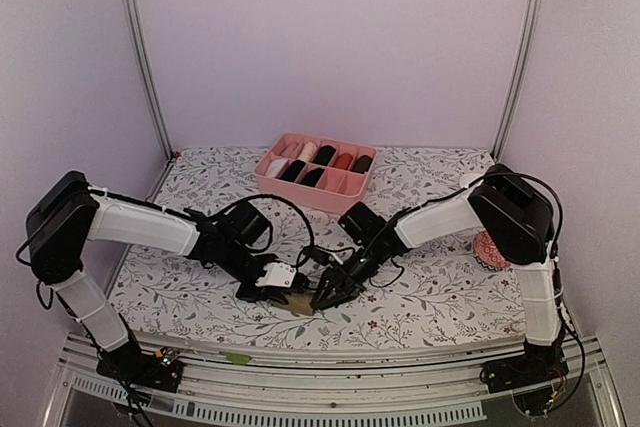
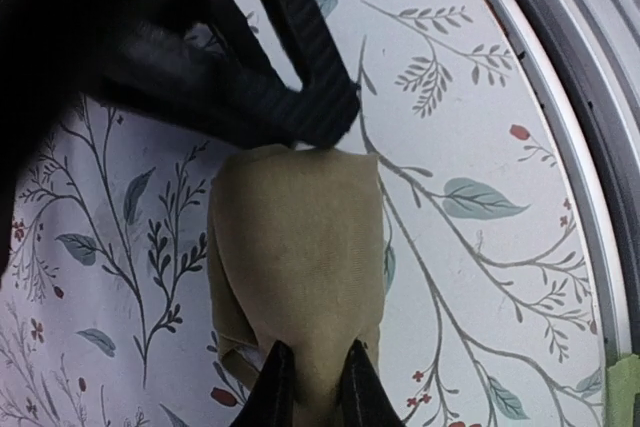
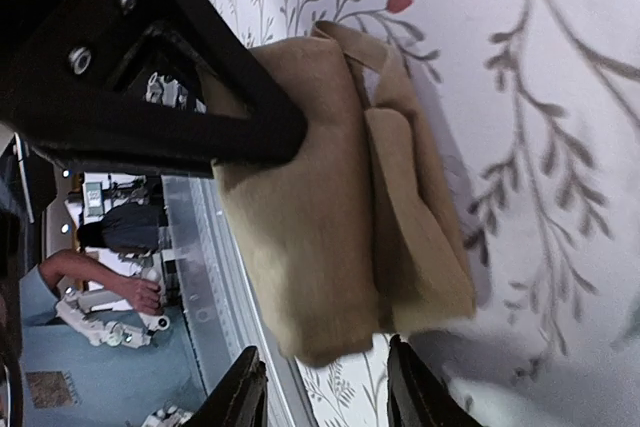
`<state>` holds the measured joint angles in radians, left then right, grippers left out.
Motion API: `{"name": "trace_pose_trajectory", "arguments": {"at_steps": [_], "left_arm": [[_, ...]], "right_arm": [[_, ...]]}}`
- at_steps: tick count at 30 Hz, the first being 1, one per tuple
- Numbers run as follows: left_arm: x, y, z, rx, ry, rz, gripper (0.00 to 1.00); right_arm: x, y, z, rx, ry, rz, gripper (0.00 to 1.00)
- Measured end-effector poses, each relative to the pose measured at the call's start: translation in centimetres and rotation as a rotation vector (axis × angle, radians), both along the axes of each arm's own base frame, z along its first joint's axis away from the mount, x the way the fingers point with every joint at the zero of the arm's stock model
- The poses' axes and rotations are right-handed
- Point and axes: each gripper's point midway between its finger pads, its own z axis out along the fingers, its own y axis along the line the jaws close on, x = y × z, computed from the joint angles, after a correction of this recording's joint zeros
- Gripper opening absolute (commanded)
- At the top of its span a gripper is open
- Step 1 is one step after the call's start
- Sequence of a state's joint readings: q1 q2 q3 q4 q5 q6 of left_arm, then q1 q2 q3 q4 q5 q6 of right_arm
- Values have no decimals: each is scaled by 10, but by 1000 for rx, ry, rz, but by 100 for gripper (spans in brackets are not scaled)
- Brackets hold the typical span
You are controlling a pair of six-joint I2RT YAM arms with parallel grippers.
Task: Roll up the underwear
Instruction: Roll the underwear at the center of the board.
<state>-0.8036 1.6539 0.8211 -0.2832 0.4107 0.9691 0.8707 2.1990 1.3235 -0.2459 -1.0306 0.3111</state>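
Left tool (image 2: 312, 387) pinches soft, folded olive-brown underwear (image 2: 300, 247); right tool (image 3: 325, 387) stands parted.

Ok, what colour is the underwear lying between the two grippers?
The underwear is plain olive-brown; the left wrist view shows it best.

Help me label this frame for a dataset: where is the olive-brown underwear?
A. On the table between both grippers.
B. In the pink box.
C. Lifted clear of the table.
A: the olive-brown underwear lies folded on the floral table, between the left gripper and right gripper, outside the pink box.
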Motion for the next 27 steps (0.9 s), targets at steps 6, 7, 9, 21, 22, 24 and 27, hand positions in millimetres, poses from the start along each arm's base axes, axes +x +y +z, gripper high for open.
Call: {"name": "trace_pose_trajectory", "arguments": {"at_steps": [6, 7, 9, 21, 22, 24, 27], "left_arm": [[9, 3, -2, 27, 179, 14, 0], [9, 3, -2, 30, 203, 13, 0], [10, 3, -3, 36, 269, 14, 0], [13, 1, -6, 35, 640, 34, 0], [12, 0, -6, 35, 659, 35, 0], [13, 0, -7, 35, 687, 39, 0], [13, 0, -6, 34, 730, 50, 0]], "right_arm": [[17, -36, 18, -35, -251, -101, 45], [20, -40, 26, -29, -308, -116, 45], [24, -40, 42, -6, -417, -130, 46], [6, 17, 55, -9, -873, -12, 55], [10, 21, 52, -21, -900, -7, 55], [18, 31, 48, -38, -952, 2, 57], [24, 38, 42, -68, -1009, 21, 57]]}}
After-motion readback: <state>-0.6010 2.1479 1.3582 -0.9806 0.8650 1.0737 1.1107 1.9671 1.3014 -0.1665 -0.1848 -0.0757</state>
